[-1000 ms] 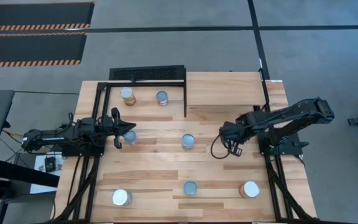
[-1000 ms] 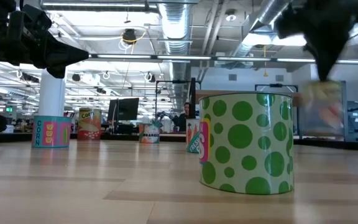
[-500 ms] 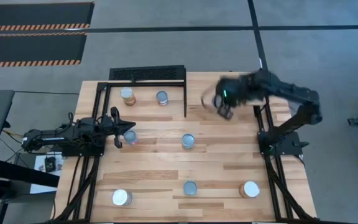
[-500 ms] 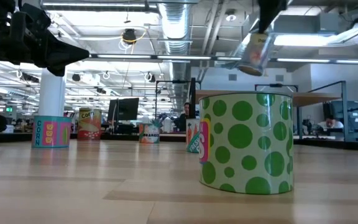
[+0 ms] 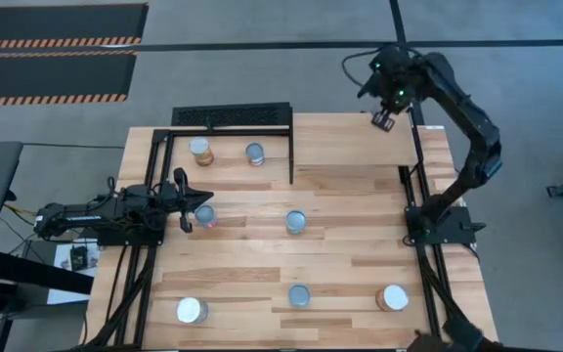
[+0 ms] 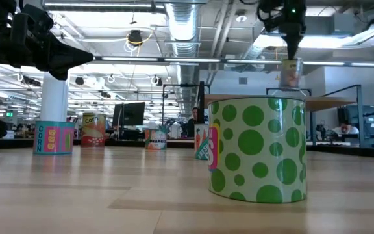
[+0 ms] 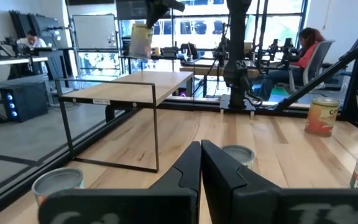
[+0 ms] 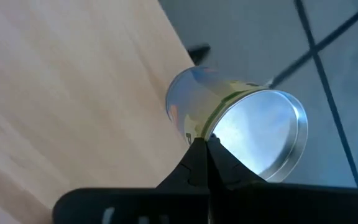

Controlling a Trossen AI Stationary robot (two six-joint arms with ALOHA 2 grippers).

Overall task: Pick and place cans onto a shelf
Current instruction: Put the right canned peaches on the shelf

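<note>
Change since earlier frames: right gripper (image 5: 383, 119) has swung from mid-table up to the upper right of the high view, carrying a can (image 6: 291, 73); left gripper (image 5: 186, 203) and all standing cans are unmoved.
Right gripper: clamped on the can, held aloft near the table's far edge, at the upper right of the high view.
Held can: seen in the right wrist view (image 8: 229, 121) with its silvery end facing the camera, hanging over the boundary between wood and grey floor.
Shelf: raised wooden board with a black wire frame (image 5: 231, 115), at upper centre-right of the high view, close to the held can.
Left gripper: fingers closed on nothing, low at the left of the high view, just beside a can (image 5: 204, 214).
Other cans: two left of the shelf (image 5: 200, 149), one mid-table (image 5: 295, 221), three along the bottom (image 5: 299, 294); green-dotted can (image 6: 256, 149) fills the low view.
Risk, drop: a slip here would likely send the can onto the floor.
Risk, placement: the can is tilted, so it may tip unless set upright before release.
Risk, collision: a low path to the shelf could strike the frame's upright.
</note>
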